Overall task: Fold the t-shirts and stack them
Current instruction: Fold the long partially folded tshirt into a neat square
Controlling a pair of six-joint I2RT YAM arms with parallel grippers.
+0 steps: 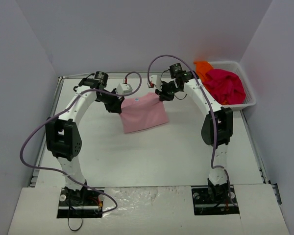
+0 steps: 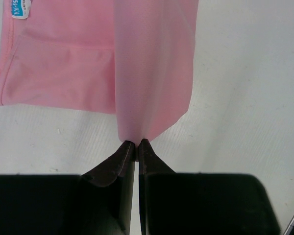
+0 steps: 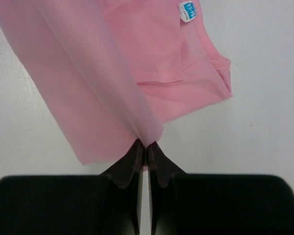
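At the left, the left gripper is clenching its two dark fingers on one far corner of the light pink t-shirt, the tips meeting on a narrow pinch of cloth. From that pinch a smooth band of fabric is running away from the fingers and passing over a lower layer that is lying flat. A small white neck label with blue print is showing at the upper left of the left wrist view, beside a stitched hem. Seen from above, the shirt is lying as a rough rectangle toward the far middle of the table, between the two grippers, its near edge resting on the surface and slanting a little. At its other far corner the right gripper is likewise grasping a pinch of the pink cloth with its fingers pressed together. A fold is fanning out from the tips, and the ribbed collar and the label are lying to the right of it. Farther right, in the far right corner, a white mesh basket is holding a crumpled magenta-red t-shirt. An orange t-shirt is spilling over the basket's far left edge. The table is showing a plain matte white top, faintly textured in the wrist views. Pale grey walls are closing it in on three sides. Purple-grey cables are looping along both arms.
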